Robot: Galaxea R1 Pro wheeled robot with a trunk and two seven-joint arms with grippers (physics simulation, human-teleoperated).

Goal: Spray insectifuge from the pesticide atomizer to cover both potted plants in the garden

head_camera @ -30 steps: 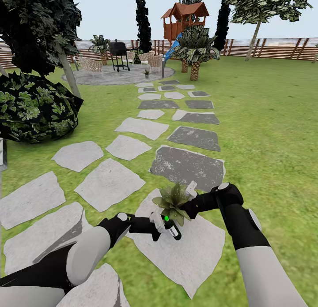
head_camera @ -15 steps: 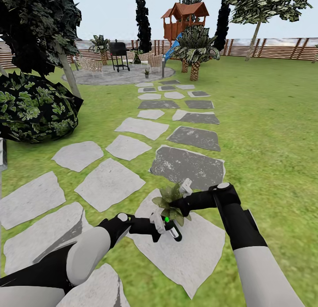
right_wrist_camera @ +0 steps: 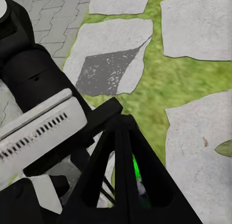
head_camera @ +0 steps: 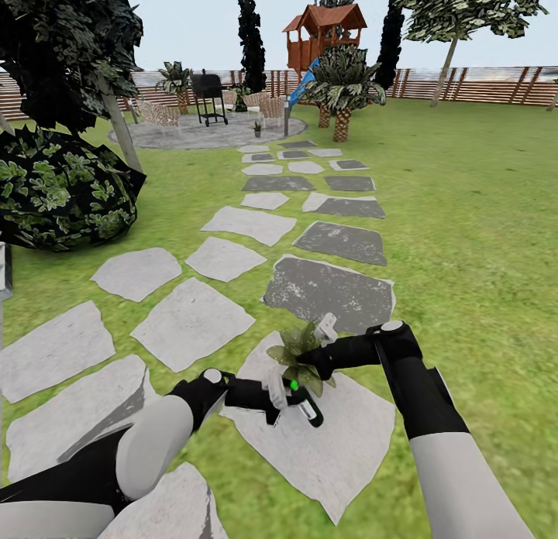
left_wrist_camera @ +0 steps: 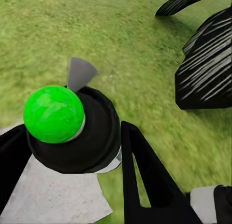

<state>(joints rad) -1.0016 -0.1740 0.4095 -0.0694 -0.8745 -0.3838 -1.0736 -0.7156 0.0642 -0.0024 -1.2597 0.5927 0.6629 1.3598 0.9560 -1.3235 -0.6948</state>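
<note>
In the head view my left gripper (head_camera: 283, 392) is shut on the pesticide atomizer (head_camera: 304, 403), a dark bottle with a green dot, held low over a pale stepping stone (head_camera: 333, 446). The left wrist view looks at the atomizer's black round end (left_wrist_camera: 72, 132) and its green ball, between the black fingers (left_wrist_camera: 140, 171). A potted plant (head_camera: 298, 355) sits just beyond the bottle, on the stone's far edge. My right gripper (head_camera: 325, 327) hovers over the right side of that plant, its fingers (right_wrist_camera: 122, 151) pressed together with nothing held. A second small potted plant (head_camera: 256, 126) stands far off on the gravel patio (head_camera: 205, 132).
A path of stepping stones (head_camera: 190, 322) runs across the lawn to the patio, where a black grill (head_camera: 208, 90) and chairs stand. A dark round bush (head_camera: 62, 187) and a tree are at the left. A palm-like plant (head_camera: 341, 82), a wooden playhouse (head_camera: 325, 32) and the fence (head_camera: 480, 86) lie beyond.
My right arm has drawn left and closer, bringing its gripper against the near plant. The left gripper with the atomizer has shifted slightly right.
</note>
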